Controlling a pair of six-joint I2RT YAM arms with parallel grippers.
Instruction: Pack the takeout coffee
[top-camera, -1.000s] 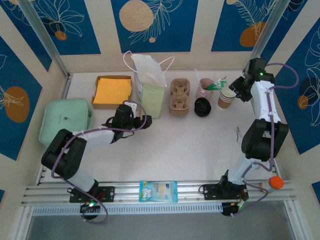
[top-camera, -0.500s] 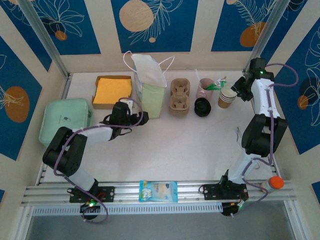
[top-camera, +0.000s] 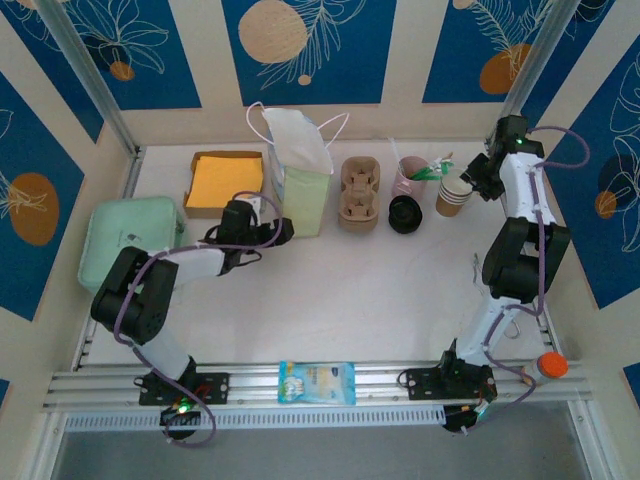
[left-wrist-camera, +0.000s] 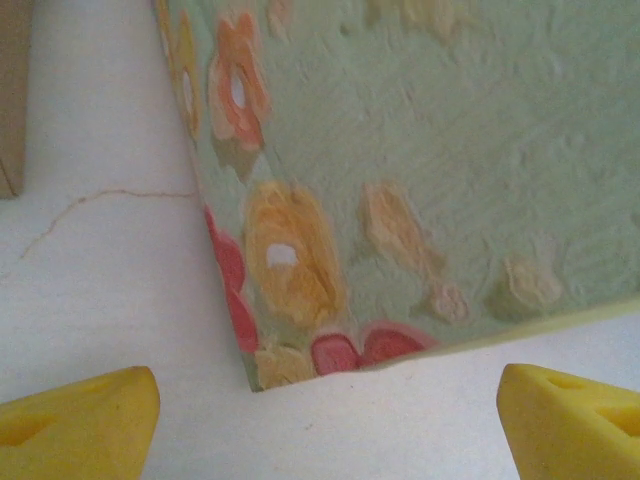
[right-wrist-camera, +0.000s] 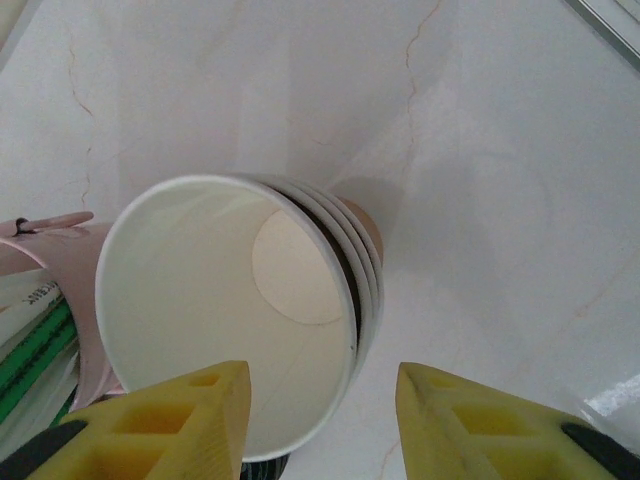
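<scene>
The takeout coffee (top-camera: 404, 213) stands at the back of the table with its black lid up, between the cup carrier and the stacked lidless cups. The green flowered paper bag (top-camera: 303, 185) stands upright left of the carrier. My left gripper (top-camera: 275, 232) is open low at the bag's front left corner. In the left wrist view that corner (left-wrist-camera: 300, 300) fills the space ahead of the open gripper (left-wrist-camera: 325, 430), untouched. My right gripper (top-camera: 478, 178) hovers open over the stack of lidless cups (right-wrist-camera: 230, 320), whose near rim lies between the yellow fingers (right-wrist-camera: 170, 425).
A moulded cup carrier (top-camera: 359, 193) sits right of the bag, and a pink cup of utensils (top-camera: 410, 172) behind the coffee. A box of yellow napkins (top-camera: 225, 182) and a green clamshell container (top-camera: 132, 238) lie at the left. A snack packet (top-camera: 316, 381) rests on the front rail.
My left gripper has drawn back left and closer to the bag's base. The right gripper has edged slightly toward the stacked cups.
</scene>
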